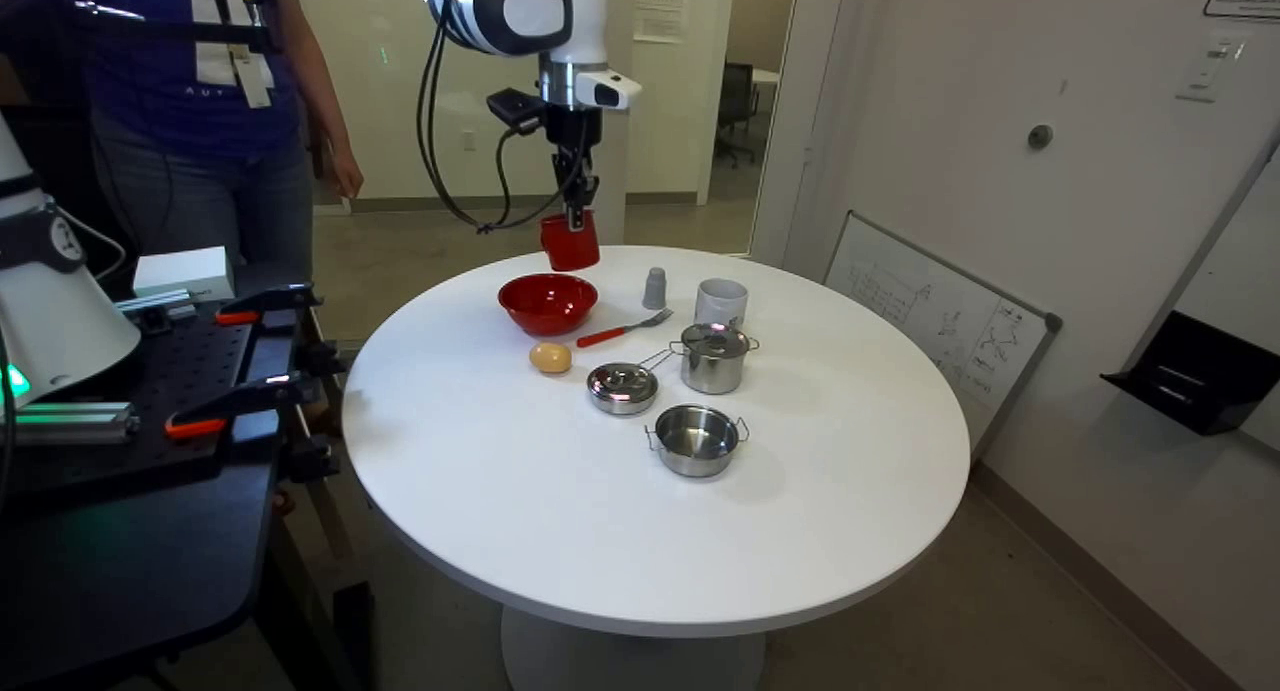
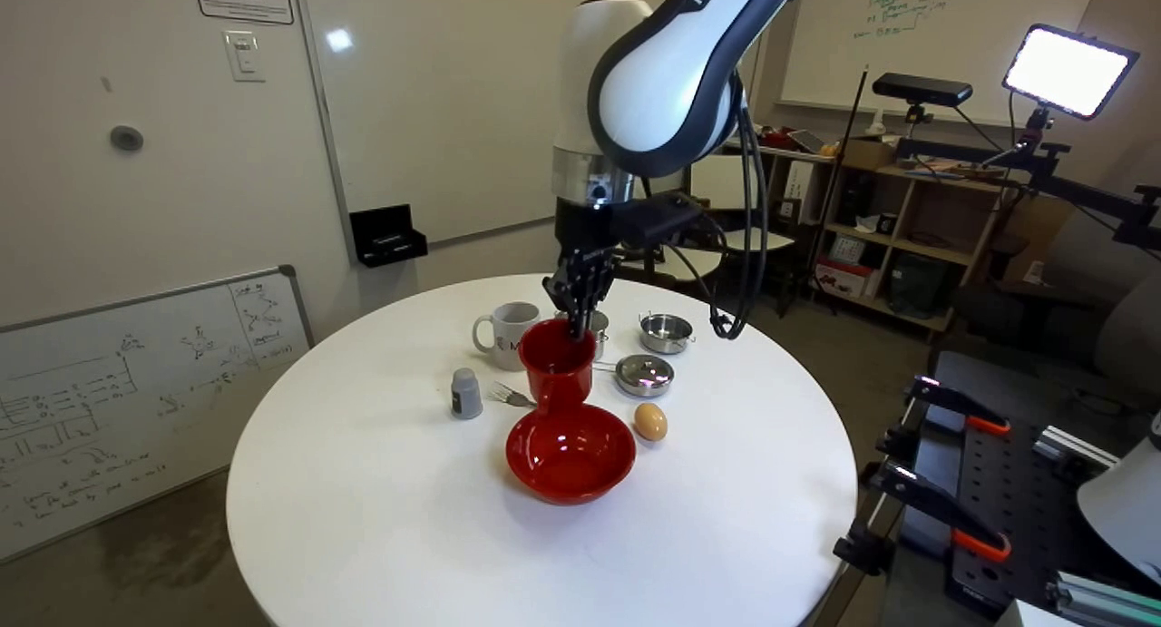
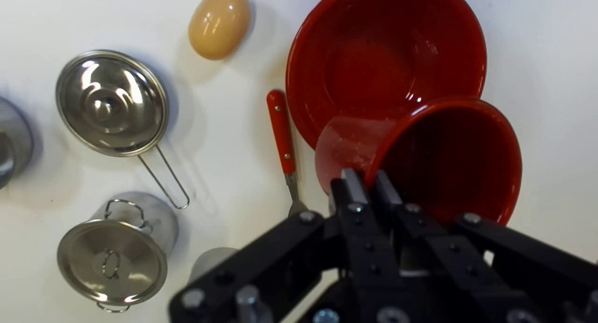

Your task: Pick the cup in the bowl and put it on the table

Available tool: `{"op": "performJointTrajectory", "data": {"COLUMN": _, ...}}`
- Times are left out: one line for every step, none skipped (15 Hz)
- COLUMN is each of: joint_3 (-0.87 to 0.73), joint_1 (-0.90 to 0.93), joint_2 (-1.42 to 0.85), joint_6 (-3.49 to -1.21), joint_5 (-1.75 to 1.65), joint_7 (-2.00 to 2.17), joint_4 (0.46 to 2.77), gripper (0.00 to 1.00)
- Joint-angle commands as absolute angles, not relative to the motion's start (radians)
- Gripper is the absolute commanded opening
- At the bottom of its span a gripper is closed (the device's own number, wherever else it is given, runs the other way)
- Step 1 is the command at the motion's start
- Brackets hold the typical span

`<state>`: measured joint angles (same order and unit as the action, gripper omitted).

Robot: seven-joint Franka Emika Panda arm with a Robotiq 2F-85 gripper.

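My gripper (image 1: pixel 577 219) is shut on the rim of the red cup, with one finger inside and one outside, as the wrist view (image 3: pixel 369 185) shows. The red cup (image 1: pixel 566 245) hangs slightly tilted above the white table (image 1: pixel 800 521). It shows also in an exterior view (image 2: pixel 555 373) and in the wrist view (image 3: pixel 453 154). The red bowl (image 1: pixel 547 308) stands upright on the table and holds nothing. In the wrist view the cup covers part of the bowl's (image 3: pixel 369 61) edge. In an exterior view the cup's handle overlaps the bowl's (image 2: pixel 571 464) rim.
Near the bowl lie a fork with red handle (image 1: pixel 605 337) and an egg (image 1: pixel 550 358). A grey shaker (image 1: pixel 654 289), pale grey mug (image 1: pixel 721 301), lidded steel pot (image 1: pixel 712 366), lidded steel pan (image 1: pixel 622 391) and open steel pot (image 1: pixel 697 446) stand on the table.
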<state>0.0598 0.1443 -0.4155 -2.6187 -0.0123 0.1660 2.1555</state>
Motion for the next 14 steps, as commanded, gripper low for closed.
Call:
{"op": "performJointTrajectory", "data": {"joint_3": 0.031, "joint_1": 0.135, "joint_2": -0.253, "joint_6": -2.625, "joint_5": -0.005, "joint_7": 0.215, "joint_4": 2.306, "gripper": 0.02}}
{"op": "performJointTrajectory", "data": {"joint_3": 0.019, "joint_1": 0.13, "joint_2": -0.217, "joint_6": -2.631, "joint_5": -0.007, "joint_7": 0.237, "joint_4": 2.345, "gripper": 0.02}}
{"op": "performJointTrajectory", "data": {"joint_3": 0.006, "joint_1": 0.122, "joint_2": -0.174, "joint_6": -2.636, "joint_5": -0.005, "joint_7": 0.261, "joint_4": 2.39, "gripper": 0.02}}
{"op": "performJointTrajectory", "data": {"joint_3": -0.01, "joint_1": 0.119, "joint_2": -0.142, "joint_6": -2.64, "joint_5": -0.016, "joint_7": 0.293, "joint_4": 2.427, "gripper": 0.02}}
{"op": "performJointTrajectory", "data": {"joint_3": -0.021, "joint_1": 0.107, "joint_2": -0.102, "joint_6": -2.643, "joint_5": -0.012, "joint_7": 0.315, "joint_4": 2.47, "gripper": 0.02}}
{"op": "performJointTrajectory", "data": {"joint_3": -0.032, "joint_1": 0.099, "joint_2": -0.072, "joint_6": -2.649, "joint_5": -0.021, "joint_7": 0.343, "joint_4": 2.507, "gripper": 0.02}}
{"op": "performJointTrajectory", "data": {"joint_3": -0.038, "joint_1": 0.083, "joint_2": -0.036, "joint_6": -2.654, "joint_5": -0.009, "joint_7": 0.356, "joint_4": 2.546, "gripper": 0.02}}
{"op": "performJointTrajectory", "data": {"joint_3": -0.043, "joint_1": 0.071, "joint_2": -0.007, "joint_6": -2.663, "joint_5": -0.009, "joint_7": 0.374, "joint_4": 2.581, "gripper": 0.02}}
{"op": "performJointTrajectory", "data": {"joint_3": -0.047, "joint_1": 0.057, "joint_2": 0.022, "joint_6": -2.671, "joint_5": -0.007, "joint_7": 0.394, "joint_4": 2.616, "gripper": 0.02}}
{"op": "performJointTrajectory", "data": {"joint_3": -0.048, "joint_1": 0.041, "joint_2": 0.052, "joint_6": -2.691, "joint_5": 0.007, "joint_7": 0.407, "joint_4": 2.655, "gripper": 0.02}}
{"op": "performJointTrajectory", "data": {"joint_3": -0.049, "joint_1": 0.025, "joint_2": 0.081, "joint_6": -2.731, "joint_5": 0.026, "joint_7": 0.429, "joint_4": 2.699, "gripper": 0.02}}
{"op": "performJointTrajectory", "data": {"joint_3": -0.05, "joint_1": 0.011, "joint_2": 0.107, "joint_6": -2.756, "joint_5": 0.027, "joint_7": 0.458, "joint_4": 2.735, "gripper": 0.02}}
{"op": "performJointTrajectory", "data": {"joint_3": -0.048, "joint_1": -0.005, "joint_2": 0.126, "joint_6": -2.789, "joint_5": 0.022, "joint_7": 0.492, "joint_4": 2.768, "gripper": 0.02}}
{"op": "performJointTrajectory", "data": {"joint_3": -0.045, "joint_1": -0.023, "joint_2": 0.141, "joint_6": -2.819, "joint_5": 0.012, "joint_7": 0.523, "joint_4": 2.801, "gripper": 0.02}}
